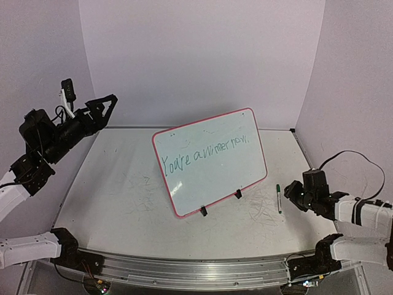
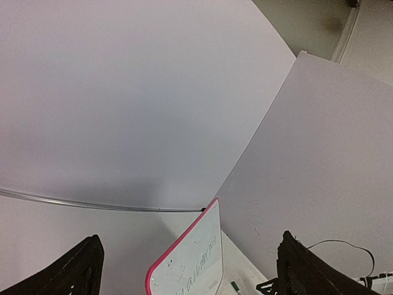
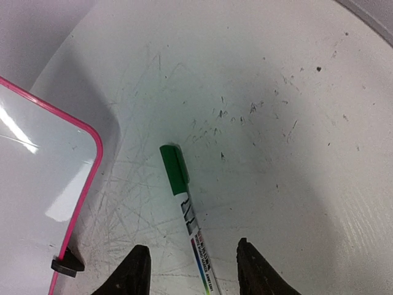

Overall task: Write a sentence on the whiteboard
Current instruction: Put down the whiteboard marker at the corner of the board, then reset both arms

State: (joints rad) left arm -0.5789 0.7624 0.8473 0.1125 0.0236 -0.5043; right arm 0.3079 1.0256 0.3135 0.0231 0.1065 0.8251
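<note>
The whiteboard (image 1: 210, 160) with a pink-red frame stands tilted on two black clip feet at the table's middle. One line of green handwriting, the sentence (image 1: 206, 150), runs across it. The board also shows in the left wrist view (image 2: 193, 258) and the right wrist view (image 3: 37, 166). A capped green marker (image 1: 278, 198) lies flat on the table right of the board, apart from it. My right gripper (image 3: 191, 273) is open, its fingers above the table just right of the marker, not around it. My left gripper (image 1: 105, 106) is open and empty, raised at the far left.
The white tabletop (image 1: 116, 196) carries faint grey scribble marks. Lilac walls close the back and both sides. A metal rail (image 1: 196, 270) runs along the near edge. A black cable (image 1: 350, 157) loops above the right arm.
</note>
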